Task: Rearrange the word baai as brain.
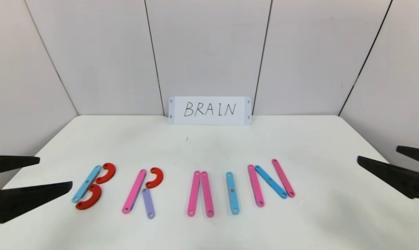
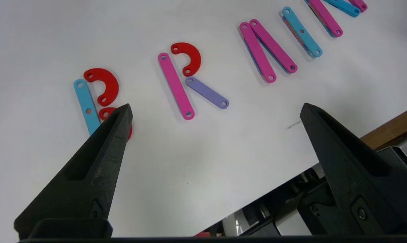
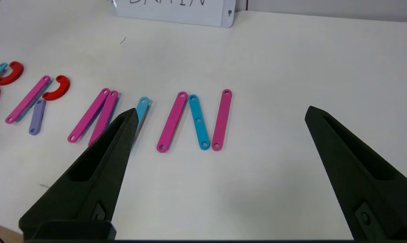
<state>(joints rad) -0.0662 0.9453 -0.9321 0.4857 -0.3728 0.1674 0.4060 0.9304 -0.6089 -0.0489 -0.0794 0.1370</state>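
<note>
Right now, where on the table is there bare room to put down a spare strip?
The table is bare between the row of strip letters and the near edge, and between the letters and the white card. It is crowded along the letter row, with the left gripper close beside the B; the right gripper hovers beyond the N.

On the desk [image 1: 209,149] lie five pink strips [image 1: 134,191], three blue strips [image 1: 232,192], one purple strip [image 1: 148,203] and three red half-rings [image 1: 155,177]. One white card [image 1: 209,110] stands at the back. Two pincers, the left pincer [image 1: 55,173] and the right pincer [image 1: 377,154].
</note>
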